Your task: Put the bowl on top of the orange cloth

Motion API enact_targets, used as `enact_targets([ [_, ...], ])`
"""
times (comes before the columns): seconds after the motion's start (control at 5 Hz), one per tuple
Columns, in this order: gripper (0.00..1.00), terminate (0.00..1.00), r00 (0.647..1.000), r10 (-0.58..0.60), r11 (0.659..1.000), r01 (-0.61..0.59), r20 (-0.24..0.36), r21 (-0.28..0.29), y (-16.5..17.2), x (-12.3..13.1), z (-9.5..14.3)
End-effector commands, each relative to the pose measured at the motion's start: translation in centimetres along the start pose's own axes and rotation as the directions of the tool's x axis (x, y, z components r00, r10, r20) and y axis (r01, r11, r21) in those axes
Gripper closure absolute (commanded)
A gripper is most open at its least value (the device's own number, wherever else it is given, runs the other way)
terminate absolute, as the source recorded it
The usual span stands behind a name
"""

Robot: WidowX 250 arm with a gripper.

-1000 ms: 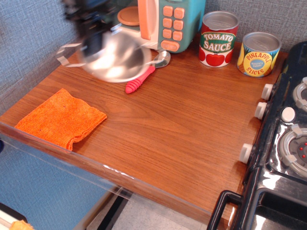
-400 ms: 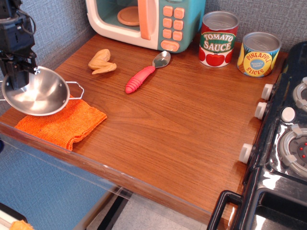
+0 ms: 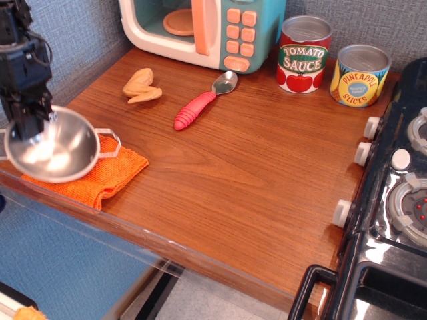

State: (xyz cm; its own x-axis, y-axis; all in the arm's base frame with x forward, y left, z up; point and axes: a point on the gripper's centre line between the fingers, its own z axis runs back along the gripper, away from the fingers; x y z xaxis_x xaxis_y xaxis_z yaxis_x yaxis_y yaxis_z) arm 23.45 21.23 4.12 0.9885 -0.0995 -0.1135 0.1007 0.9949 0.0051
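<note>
You are looking at the black robot gripper (image 3: 30, 122) coming in from the far left, jaws closed on the far rim of the shiny round stainless-steel bowl (image 3: 52, 148). The bowl is sitting over the bright orange folded woven cloth (image 3: 101, 177) at the near left corner of the brown wood-grain counter (image 3: 247, 173), covering most of it; orange is showing at the right and near edges. You cannot tell whether the bowl is resting on the cloth or hanging just above it. The bowl is looking slightly tilted and blurred, with one thin wire loop handle (image 3: 107, 142) sticking out to the right.

Farther back, a tan toy chicken piece (image 3: 140, 85) is lying on the counter, well apart from the cloth. To its right a silver spoon with a red ribbed handle (image 3: 202, 103) is lying diagonally, spoon head toward the far side. Behind those, a teal and cream toy microwave (image 3: 203, 30) is standing against the wall with its door closed. Right of it, a red tomato sauce can (image 3: 303, 55) and a yellow pineapple slices can (image 3: 359, 75) are standing upright, near each other. A black toy stove (image 3: 393, 200) with white knobs is filling the right edge.
</note>
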Motion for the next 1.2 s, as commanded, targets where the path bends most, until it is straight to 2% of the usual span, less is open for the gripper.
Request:
enact_targets([
  [0.0, 1.0, 0.0, 0.993, -0.025, 0.997, 0.017, 0.116, 0.072, -1.0, -1.0, 4.5],
  [0.8, 1.0, 0.0, 0.995, -0.086, 0.993, 0.081, 0.05, 0.082, -4.3, 1.2, 1.6],
  [1.0, 0.0, 0.0, 0.998, -0.047, 0.996, 0.045, 0.03, 0.072, -3.6, 1.6, 1.1],
])
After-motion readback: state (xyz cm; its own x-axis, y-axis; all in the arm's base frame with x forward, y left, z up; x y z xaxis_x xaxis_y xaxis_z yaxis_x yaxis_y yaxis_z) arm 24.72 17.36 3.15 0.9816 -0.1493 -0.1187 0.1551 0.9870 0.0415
